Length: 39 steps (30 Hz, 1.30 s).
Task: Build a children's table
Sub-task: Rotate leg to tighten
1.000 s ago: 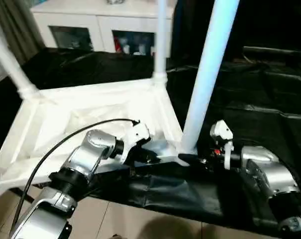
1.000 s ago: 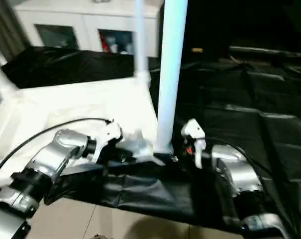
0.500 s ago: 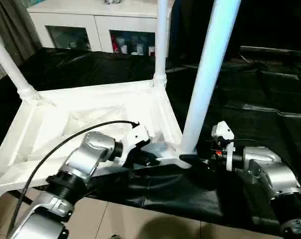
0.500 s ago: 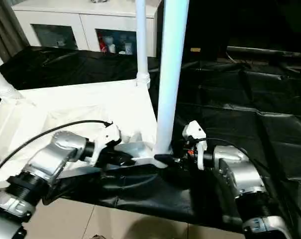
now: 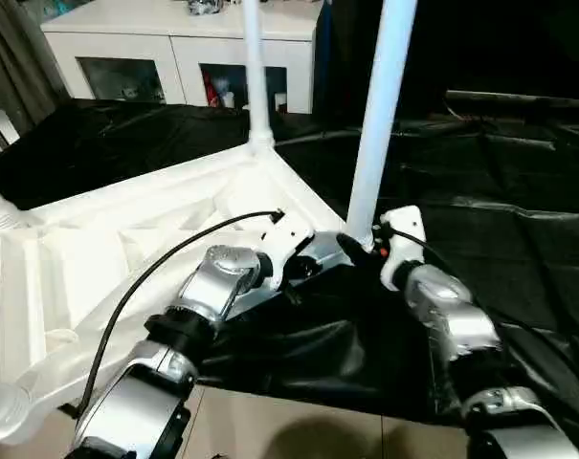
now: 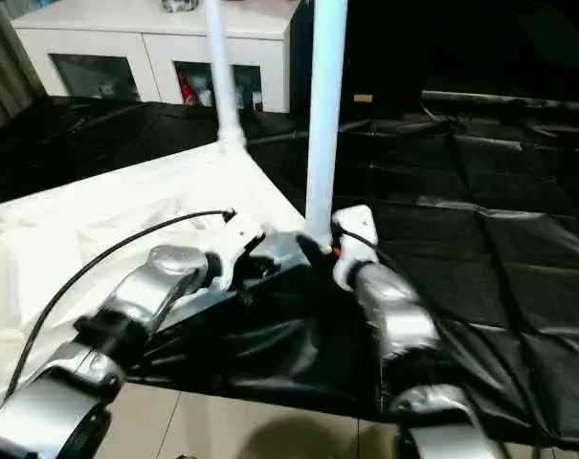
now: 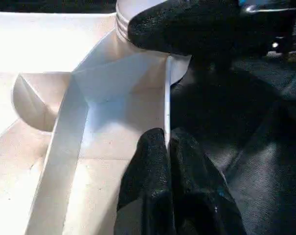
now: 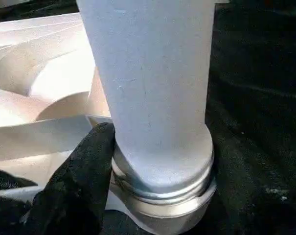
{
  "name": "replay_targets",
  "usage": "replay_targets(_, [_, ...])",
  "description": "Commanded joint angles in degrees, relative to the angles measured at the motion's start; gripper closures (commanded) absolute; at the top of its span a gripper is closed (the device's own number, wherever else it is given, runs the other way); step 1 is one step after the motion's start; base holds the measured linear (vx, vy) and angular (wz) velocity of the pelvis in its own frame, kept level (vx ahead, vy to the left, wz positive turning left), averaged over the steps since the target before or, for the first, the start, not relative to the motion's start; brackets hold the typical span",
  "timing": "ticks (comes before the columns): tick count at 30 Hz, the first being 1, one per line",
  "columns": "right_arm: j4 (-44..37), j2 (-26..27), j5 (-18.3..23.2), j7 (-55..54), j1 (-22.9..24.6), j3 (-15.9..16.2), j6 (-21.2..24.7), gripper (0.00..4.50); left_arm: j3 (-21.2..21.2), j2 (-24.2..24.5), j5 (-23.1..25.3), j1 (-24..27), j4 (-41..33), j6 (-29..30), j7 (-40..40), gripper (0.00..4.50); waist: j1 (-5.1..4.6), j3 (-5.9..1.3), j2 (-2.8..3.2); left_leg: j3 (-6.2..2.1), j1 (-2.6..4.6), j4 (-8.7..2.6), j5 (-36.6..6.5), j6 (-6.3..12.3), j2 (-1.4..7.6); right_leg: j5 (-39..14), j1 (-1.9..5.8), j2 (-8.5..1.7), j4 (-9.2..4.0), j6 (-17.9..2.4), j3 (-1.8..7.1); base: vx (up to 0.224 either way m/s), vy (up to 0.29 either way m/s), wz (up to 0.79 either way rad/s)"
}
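Partly, right pincer (image 8: 152,205) hides leg (image 8: 148,88) base

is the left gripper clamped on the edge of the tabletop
Yes, the left gripper is shut on the thin white rim of the upturned tabletop.

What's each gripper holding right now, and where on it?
Left gripper pinches the tabletop's thin side rim near the corner. Right gripper is around the base of the nearest leg; a firm grip cannot be told.
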Motion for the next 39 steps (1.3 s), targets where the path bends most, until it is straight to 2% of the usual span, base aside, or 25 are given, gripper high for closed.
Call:
replay_targets(1, [3.9,4.1,-0.3,3.1,0.6,3.3,1.1,1.13,-0.2,-2.8,-1.5,-1.8,-0.6,-3.3,-1.3,4.5,0.1,-3.32,-1.1,-1.5,0.68,-4.2,-13.7,3.0,2.16,-18.3,2.24,-4.05,-5.53,-10.6,2.47,0.0,0.0,0.0])
replay_targets(4, [3.5,2.5,-0.4,6.4,0.0,3.4,-0.1,0.93,-0.6,-1.5,-1.4,-1.7,-0.7,-3.5,-3.7,4.5,0.1,-3.35,-1.24,-1.45,0.53,-4.16,-13.1,3.53,2.18,-17.4,2.42,-4.07,-5.41,-11.0,2.46,0.0,0.0,0.0])
replay_targets(7, [2.7,0.5,-0.5,9.1,-0.1,4.1,-1.2,0.69,-1.1,-0.4,-1.5,-1.3,-1.1,-3.6,-6.2,4.5,0.23,-3.41,-1.13,-1.41,0.63,-4.06,-12.8,3.88,2.2,-17.2,2.46,-4.12,-5.37,-11.2,2.46,0.0,0.0,0.0])
replay_targets(9, [0.3,-2.2,1.0,15.1,0.5,4.3,-0.4,0.69,-2.3,1.4,-2.0,0.0,-3.4,-3.1,-10.5,4.5,0.16,-3.48,-1.18,-1.52,0.26,-4.06,-11.9,4.38,2.16,-16.1,2.8,-4.11,-5.14,-11.3,2.39,0.0,0.0,0.0])
replay_targets(11, [-1.1,-3.6,1.8,18.6,0.9,4.5,0.2,0.69,-2.8,2.3,-2.3,0.7,-4.7,-2.7,-12.4,4.5,0.33,-3.67,-1.09,-1.42,0.33,-3.8,-10.2,5.51,2.42,-11.6,2.8,-4.08,-4.66,-12.7,2.55,0.0,0.0,0.0])
replay_targets(13, [-6.0,-8.5,4.0,28.8,3.1,5.6,2.6,0.69,-3.9,4.9,-3.1,2.5,-8.2,-1.7,-17.2,4.5,0.67,-3.83,-1.05,-1.28,0.29,-3.57,-8.4,6.87,2.55,-7.0,2.94,-3.93,-4.07,-14.1,2.53,0.0,0.0,0.0])
replay_targets(14, [-7.0,-9.8,4.5,31.2,3.7,5.7,3.2,0.69,-4.3,5.7,-3.4,3.1,-9.3,-1.3,-18.9,4.5,1.0,-3.94,-0.7,-1.23,0.32,-3.42,-6.9,7.68,2.61,-4.0,2.96,-3.79,-3.69,-15.0,2.47,0.0,0.0,0.0])
replay_targets(16, [-8.0,-13.2,5.1,37.1,4.7,6.2,3.4,0.69,-5.5,7.9,-4.6,4.6,-12.5,0.1,-23.7,4.5,1.36,-3.93,-0.7,-1.16,0.44,-3.41,-7.0,7.88,2.76,-2.9,3.02,-3.72,-3.52,-15.9,2.32,0.0,0.0,0.0])
replay_targets(18, [-8.2,-15.2,5.4,40.6,5.1,6.5,3.9,0.69,-6.3,9.4,-5.3,5.5,-14.4,0.7,-26.6,4.5,1.67,-3.77,-0.48,-1.11,0.51,-3.5,-8.6,7.49,2.9,-4.8,2.81,-3.81,-3.72,-16.0,2.31,0.0,0.0,0.0])
replay_targets(19, [-8.2,-15.8,5.5,41.7,5.1,6.5,4.2,0.69,-6.4,9.8,-5.4,5.8,-14.9,0.8,-27.3,4.5,1.95,-3.71,-0.43,-1.03,0.85,-3.59,-9.7,6.76,2.96,-6.5,2.58,-3.78,-3.99,-16.0,2.35,0.0,0.0,0.0])
replay_targets(21, [-9.7,-18.4,6.1,46.0,5.8,7.2,6.4,0.69,-6.6,11.3,-5.6,6.4,-16.4,1.8,-29.4,4.5,2.11,-3.52,-0.55,-1.12,0.83,-3.77,-11.3,5.56,2.95,-9.1,2.69,-3.8,-4.14,-15.4,2.39,0.0,0.0,0.0])
replay_targets(24, [-10.6,-19.0,6.4,46.9,6.1,7.5,7.5,0.69,-6.6,12.0,-5.6,6.8,-17.2,2.1,-29.9,4.5,2.08,-3.28,-0.62,-1.19,0.98,-4.01,-13.3,4.05,2.93,-13.7,2.54,-3.92,-4.59,-14.1,2.47,0.0,0.0,0.0])
replay_targets(28, [-11.4,-18.5,7.0,47.1,6.3,7.7,8.3,1.06,-6.6,12.8,-5.9,7.2,-18.4,2.7,-30.1,4.5,1.94,-3.41,-0.85,-1.25,0.72,-3.91,-11.9,3.88,2.7,-13.7,2.64,-3.98,-4.57,-13.3,2.49,0.0,0.0,0.0])
replay_targets(31, [-11.5,-17.2,7.5,46.6,6.1,7.3,8.3,1.29,-6.5,13.0,-6.1,7.4,-19.0,3.1,-30.3,4.5,1.72,-3.47,-0.78,-1.34,0.61,-3.9,-11.3,3.95,2.7,-13.0,2.65,-3.92,-4.44,-13.5,2.42,0.0,0.0,0.0])
replay_targets(35, [-12.6,-16.0,8.0,46.3,6.9,7.7,9.5,1.4,-5.5,12.0,-5.5,7.0,-18.1,2.3,-27.5,4.5,1.64,-3.42,-0.76,-1.3,0.75,-3.91,-11.6,3.96,2.75,-13.4,2.48,-3.91,-4.58,-13.4,2.44,0.0,0.0,0.0])
replay_targets(39, [-10.6,-13.9,6.2,39.9,7.3,7.0,10.1,1.51,-4.5,10.3,-4.6,5.7,-15.4,1.9,-22.7,4.5,1.6,-3.38,-0.86,-1.33,0.83,-3.95,-11.9,3.44,2.63,-14.5,2.46,-3.96,-4.75,-13.0,2.47,0.0,0.0,0.0])
